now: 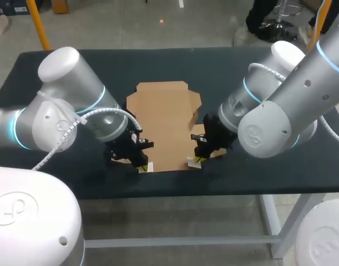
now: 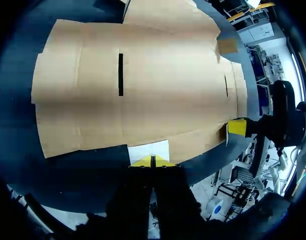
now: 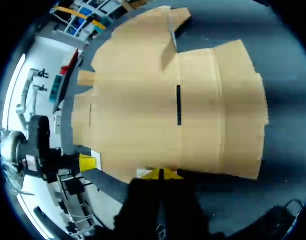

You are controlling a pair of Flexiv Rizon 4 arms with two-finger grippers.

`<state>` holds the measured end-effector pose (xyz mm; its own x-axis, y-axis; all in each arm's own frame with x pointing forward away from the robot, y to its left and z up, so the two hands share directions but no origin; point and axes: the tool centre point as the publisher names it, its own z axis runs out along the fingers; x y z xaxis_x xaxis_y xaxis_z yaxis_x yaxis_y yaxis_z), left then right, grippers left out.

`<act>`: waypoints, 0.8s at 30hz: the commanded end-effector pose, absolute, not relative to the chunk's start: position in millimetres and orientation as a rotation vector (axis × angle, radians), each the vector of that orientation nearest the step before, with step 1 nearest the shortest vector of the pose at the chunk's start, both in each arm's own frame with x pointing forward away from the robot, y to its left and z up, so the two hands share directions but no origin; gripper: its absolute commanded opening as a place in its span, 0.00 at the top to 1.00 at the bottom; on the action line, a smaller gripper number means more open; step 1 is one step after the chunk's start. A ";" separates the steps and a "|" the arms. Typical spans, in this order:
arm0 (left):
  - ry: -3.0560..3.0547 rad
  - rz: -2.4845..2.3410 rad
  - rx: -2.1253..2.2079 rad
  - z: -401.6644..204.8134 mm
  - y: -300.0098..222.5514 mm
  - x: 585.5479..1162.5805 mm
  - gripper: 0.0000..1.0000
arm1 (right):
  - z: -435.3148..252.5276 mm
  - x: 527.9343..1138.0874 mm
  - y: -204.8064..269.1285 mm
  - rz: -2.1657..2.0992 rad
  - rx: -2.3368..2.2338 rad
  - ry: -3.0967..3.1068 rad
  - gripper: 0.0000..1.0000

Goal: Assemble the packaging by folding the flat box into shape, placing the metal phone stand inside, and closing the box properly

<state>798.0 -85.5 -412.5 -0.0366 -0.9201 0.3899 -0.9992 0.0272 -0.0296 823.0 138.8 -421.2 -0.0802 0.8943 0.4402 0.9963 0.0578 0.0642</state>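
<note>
Head cam: flat box (image 1: 165, 119) lies unfolded on the dark table (image 1: 224, 66), right between the two arms. Left pincer (image 1: 142, 164) sits at one near corner and right pincer (image 1: 197, 161) at the other, both down at the card's closest edge. Its long axis looks to run straight out ahead of the pincers, twd the far side of the table, with the tabbed end furthest off. No phone stand in sight in any view, so imo nothing's been folded yet.

Left wrist cam: left pincer (image 2: 153, 161) has its yellow tips pressed together w/ no gap, so clenched. Can't tell if it's actually nipping the card edge. A small white patch (image 2: 148, 150) sits just ahead of the tips, and the box (image 2: 142, 90) spreads out beyond it, with a dark slot (image 2: 120, 75) further ahead. The right pincer (image 2: 237, 127) is off to the side at the same edge.

Right wrist cam: same deal. Right pincer (image 3: 161, 174) tips are squeezed together at the box (image 3: 163, 115) edge, a slot (image 3: 178, 105) is ahead, and the left pincer (image 3: 86, 162) is off beside.

Handling, my guess: thin card, v light, stiff across the panels but hinges easily at the creases. It'll prob skate on the table if pushed from one side only. Best grab is a flap edge close to a crease, both arms together. Creases badly if pinched mid-panel.
</note>
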 end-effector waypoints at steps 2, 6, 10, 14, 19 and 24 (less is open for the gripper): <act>-2.048 0.429 1.984 -422.4 -88.2 798.7 1.00 | -428.4 824.7 142.4 -0.498 -1.918 -2.057 1.00; -2.053 0.433 1.984 -423.7 -88.2 797.9 1.00 | -431.6 824.5 142.9 -0.491 -1.925 -2.057 1.00; -2.058 0.434 1.986 -426.4 -88.3 797.4 1.00 | -435.0 824.3 142.6 -0.483 -1.933 -2.053 1.00; -2.064 0.437 1.991 -429.6 -88.4 796.5 1.00 | -440.2 824.3 142.6 -0.470 -1.938 -2.047 1.00; -2.080 0.446 2.007 -432.5 -88.2 794.2 1.00 | -444.4 824.7 142.1 -0.457 -1.941 -2.040 1.00; -2.091 0.454 2.018 -428.3 -87.5 792.1 1.00 | -439.5 824.6 141.8 -0.463 -1.941 -2.040 1.00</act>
